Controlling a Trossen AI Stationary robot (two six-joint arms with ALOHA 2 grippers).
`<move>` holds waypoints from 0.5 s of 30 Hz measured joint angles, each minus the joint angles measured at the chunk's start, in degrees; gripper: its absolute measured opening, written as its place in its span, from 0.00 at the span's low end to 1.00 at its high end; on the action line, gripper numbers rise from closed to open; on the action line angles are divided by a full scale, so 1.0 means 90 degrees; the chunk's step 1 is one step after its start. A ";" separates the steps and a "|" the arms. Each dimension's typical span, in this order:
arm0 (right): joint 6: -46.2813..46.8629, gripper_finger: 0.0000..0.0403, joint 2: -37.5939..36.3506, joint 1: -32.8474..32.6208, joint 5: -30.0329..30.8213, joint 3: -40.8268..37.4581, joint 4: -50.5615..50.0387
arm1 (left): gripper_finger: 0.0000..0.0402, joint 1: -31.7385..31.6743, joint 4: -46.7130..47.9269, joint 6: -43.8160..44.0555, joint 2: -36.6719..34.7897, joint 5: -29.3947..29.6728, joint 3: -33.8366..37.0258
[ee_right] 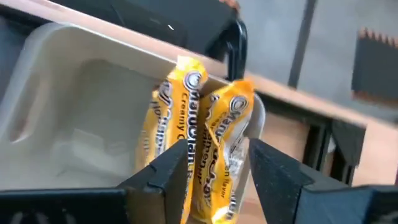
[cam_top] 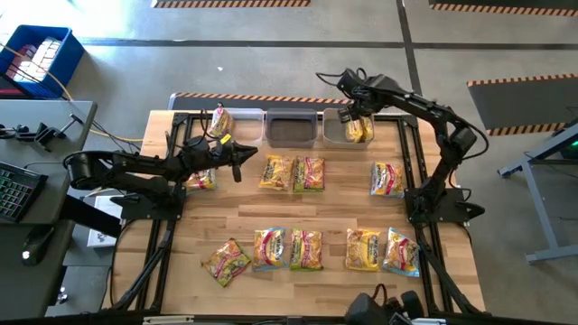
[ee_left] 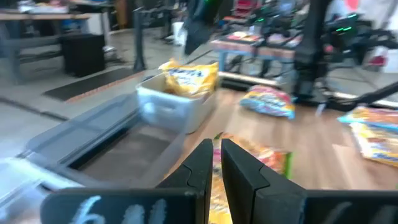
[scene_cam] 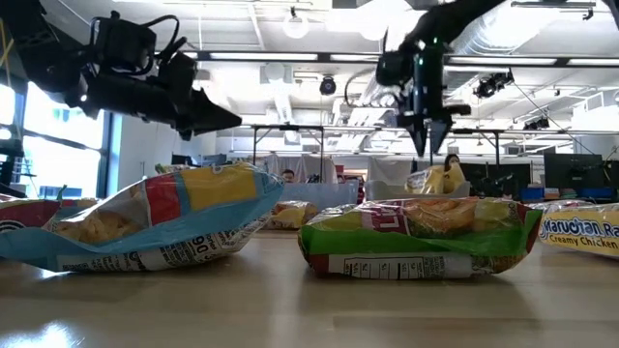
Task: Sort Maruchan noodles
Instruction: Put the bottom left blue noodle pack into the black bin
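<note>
Several Maruchan packets lie flat on the table, among them a yellow one [cam_top: 275, 171] and a green-red one [cam_top: 308, 173]. Two yellow packets [ee_right: 205, 143] stand on edge in the right clear bin [cam_top: 348, 128], leaning on its wall. Another packet [cam_top: 219, 120] sits in the left bin. My right gripper [cam_top: 358, 116] [ee_right: 214, 171] hangs open just above the two yellow packets, pointing down into the bin. My left gripper [cam_top: 238, 155] [ee_left: 216, 168] hovers shut above the table near the left bin, holding nothing.
The middle bin [cam_top: 291, 128] stands between the other two at the far edge. A row of packets [cam_top: 305, 249] lies along the near edge, one [cam_top: 386, 179] at the right and one [cam_top: 200, 179] under the left arm. Bare wood [cam_top: 343, 203] lies mid-table.
</note>
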State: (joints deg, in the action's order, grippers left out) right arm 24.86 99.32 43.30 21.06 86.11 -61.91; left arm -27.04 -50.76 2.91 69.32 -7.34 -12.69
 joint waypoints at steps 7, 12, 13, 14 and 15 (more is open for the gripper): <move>-0.1041 0.07 -0.1157 -0.0532 -0.0719 -0.1237 0.2068 | 0.03 0.0001 0.0060 -0.0111 0.0000 -0.0138 0.0000; -0.1131 0.06 -0.2130 -0.1137 -0.1399 -0.3383 0.4925 | 0.00 0.0001 0.0186 -0.0111 0.0000 -0.0167 0.0000; -0.1091 0.06 -0.2271 -0.1303 -0.1523 -0.3797 0.5498 | 0.00 0.0001 0.0202 -0.0101 0.0000 -0.0241 0.0000; -0.1055 0.06 -0.2392 -0.1485 -0.1565 -0.4177 0.6079 | 0.00 0.0001 0.0206 -0.0064 0.0000 -0.0360 0.0000; -0.1053 0.05 -0.2484 -0.1680 -0.1567 -0.4513 0.6627 | 0.00 -0.0001 0.0206 -0.0055 0.0000 -0.0487 0.0000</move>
State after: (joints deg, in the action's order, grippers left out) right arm 15.39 76.97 28.18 6.95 45.50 -2.27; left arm -27.05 -48.90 2.42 69.32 -11.72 -12.69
